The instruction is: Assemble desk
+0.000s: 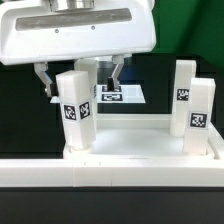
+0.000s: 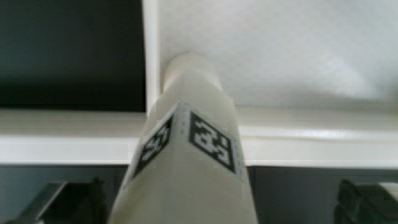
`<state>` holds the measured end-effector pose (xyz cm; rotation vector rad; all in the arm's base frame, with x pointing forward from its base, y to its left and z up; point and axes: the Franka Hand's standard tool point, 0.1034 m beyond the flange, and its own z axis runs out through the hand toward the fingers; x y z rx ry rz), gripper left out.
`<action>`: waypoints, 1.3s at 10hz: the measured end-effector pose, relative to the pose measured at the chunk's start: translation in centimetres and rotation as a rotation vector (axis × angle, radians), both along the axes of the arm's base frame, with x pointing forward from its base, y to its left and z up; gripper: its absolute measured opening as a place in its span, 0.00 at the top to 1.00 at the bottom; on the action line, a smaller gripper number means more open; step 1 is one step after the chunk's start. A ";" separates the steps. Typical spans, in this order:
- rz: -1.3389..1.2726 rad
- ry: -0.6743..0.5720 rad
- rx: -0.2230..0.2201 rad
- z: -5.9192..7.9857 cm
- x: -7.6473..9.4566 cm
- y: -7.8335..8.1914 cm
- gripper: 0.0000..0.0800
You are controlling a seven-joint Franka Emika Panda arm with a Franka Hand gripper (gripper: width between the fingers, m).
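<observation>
The tray (image 1: 140,140) lies upside down against the low wall (image 1: 110,172), likely braced there so legs can be screwed into its corner sockets; four legs stand upright in it. The end effector (image 1: 80,78) hangs with its jaws wide and holding nothing, straddling the top of the near leg (image 1: 76,110) without touching it.

You see white legs (image 1: 76,110) carrying black-and-white square tags (image 1: 71,112), a white tabletop (image 1: 140,135) and a black worktop (image 1: 20,95).
</observation>
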<state>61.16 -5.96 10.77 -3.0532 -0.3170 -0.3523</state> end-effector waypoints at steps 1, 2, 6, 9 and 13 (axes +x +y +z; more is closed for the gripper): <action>0.072 -0.005 -0.017 0.0 0.0 -0.1 0.19; 0.146 -0.010 -0.034 0.0 -0.1 -0.4 0.19; 0.366 -0.024 -0.091 0.0 -0.1 -0.7 0.19; 0.375 -0.024 -0.092 -0.1 -0.1 -0.7 0.51; 0.234 -0.014 -0.059 -0.2 -0.2 -0.7 0.64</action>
